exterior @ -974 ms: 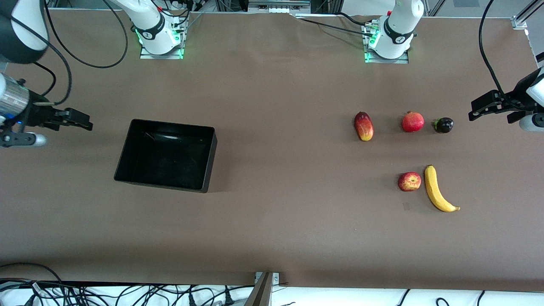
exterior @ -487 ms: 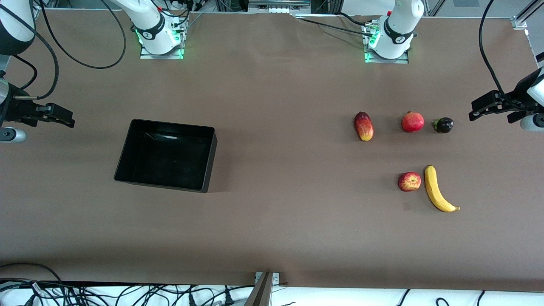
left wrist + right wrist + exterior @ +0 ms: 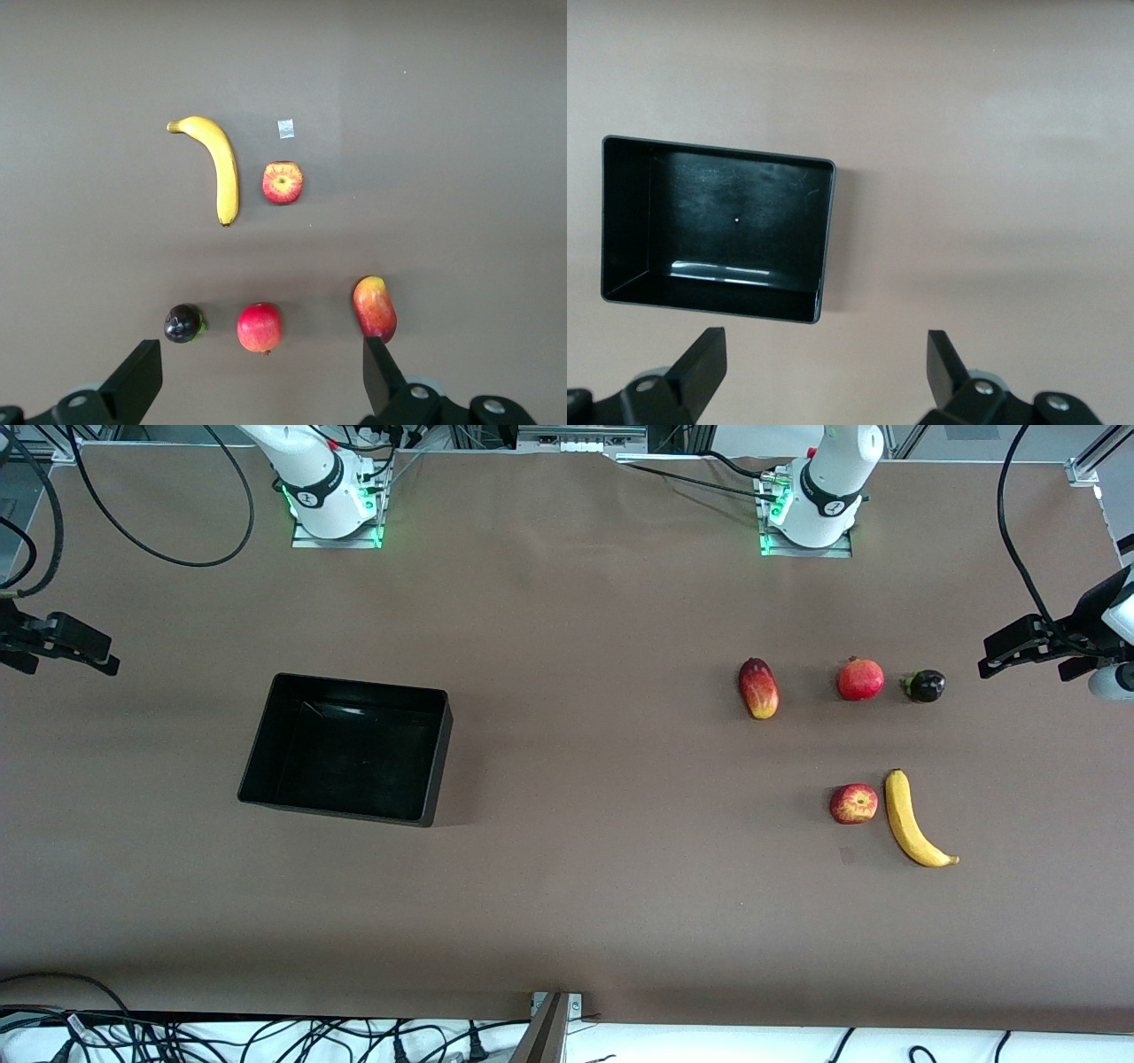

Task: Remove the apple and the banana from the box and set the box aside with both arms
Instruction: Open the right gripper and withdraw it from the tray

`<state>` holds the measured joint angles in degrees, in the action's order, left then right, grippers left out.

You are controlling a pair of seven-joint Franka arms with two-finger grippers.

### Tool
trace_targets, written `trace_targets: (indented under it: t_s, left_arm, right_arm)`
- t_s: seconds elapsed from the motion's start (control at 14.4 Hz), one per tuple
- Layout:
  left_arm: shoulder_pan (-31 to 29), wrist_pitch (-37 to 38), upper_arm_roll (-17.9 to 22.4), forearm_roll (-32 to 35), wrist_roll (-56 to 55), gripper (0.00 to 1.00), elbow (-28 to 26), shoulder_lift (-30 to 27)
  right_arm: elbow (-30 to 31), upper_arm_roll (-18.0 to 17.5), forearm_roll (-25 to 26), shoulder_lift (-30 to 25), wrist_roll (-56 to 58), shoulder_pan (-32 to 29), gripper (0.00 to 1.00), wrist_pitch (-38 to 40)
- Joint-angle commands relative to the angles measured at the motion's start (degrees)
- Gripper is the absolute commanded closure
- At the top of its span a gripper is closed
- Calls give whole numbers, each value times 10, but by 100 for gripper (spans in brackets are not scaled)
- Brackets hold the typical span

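Note:
The box (image 3: pixel 440 753) is a glossy black open-top tray lying empty toward the right arm's end of the table, and its rim (image 3: pixel 718 152) shows in the right wrist view. The red-yellow apple (image 3: pixel 854 803) and the curved yellow banana (image 3: pixel 912 821) lie side by side toward the left arm's end. The left wrist view shows the apple (image 3: pixel 283 182) beside the banana (image 3: pixel 221 164). My left gripper (image 3: pixel 1045 646) hangs open in the air by that table end, its fingers (image 3: pixel 137 381) wide apart and empty. My right gripper (image 3: pixel 53 642) hangs open and empty, out past the box.
Farther from the front camera than the apple lie a red-yellow mango (image 3: pixel 758 688), a round red pomegranate (image 3: pixel 860 679) and a small dark fruit (image 3: pixel 924 685) in a row. A small scrap (image 3: pixel 846 856) lies just nearer than the apple. Brown table stretches between the box and the fruits.
My right gripper has pulled back from the box toward the right arm's end of the table, now half out of the front view. The left gripper has barely moved.

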<state>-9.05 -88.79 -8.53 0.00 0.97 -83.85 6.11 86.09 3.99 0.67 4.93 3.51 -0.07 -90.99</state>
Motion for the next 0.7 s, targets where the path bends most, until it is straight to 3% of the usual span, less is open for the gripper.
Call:
trace_targets:
  t_s: [0.0, 0.63]
  left_arm:
    - [-5, 2, -7, -3, -13, 0, 12, 3]
    - [-2, 6, -3, 1, -11, 0, 11, 0]
  right_arm:
    - [77, -40, 8, -57, 4, -37, 0, -30]
    - [98, -37, 8, -76, 2, -28, 0, -31]
